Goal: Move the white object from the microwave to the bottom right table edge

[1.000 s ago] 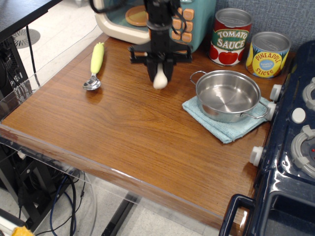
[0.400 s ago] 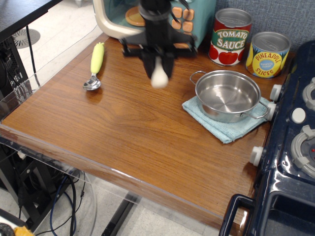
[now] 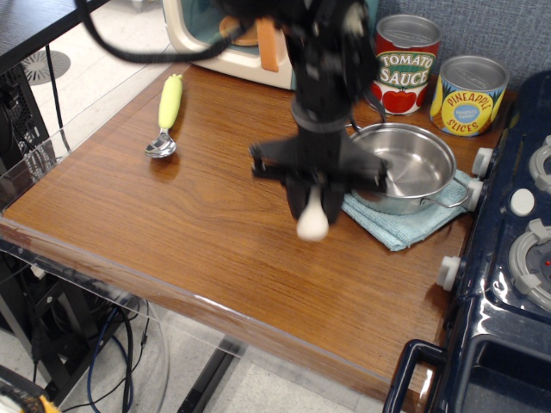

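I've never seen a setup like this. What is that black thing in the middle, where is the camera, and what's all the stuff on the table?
The black thing is a robot arm. Its gripper hangs over the table, shut on a white plush toy. One camera looks down from the front, at an angle. Lying around: a green-handled spoon, a steel pot on a blue cloth, two toy cans, a toy microwave at the back and a dark blue toy stove on the right.

Pincer (image 3: 315, 203) over table (image 3: 172, 224) centre, mushroom (image 3: 313, 222) in its jaws. Pot (image 3: 405, 168) on cloth (image 3: 398, 228) just right. Spoon (image 3: 166, 120) far left. Microwave (image 3: 215, 47), cans (image 3: 405, 64) behind.
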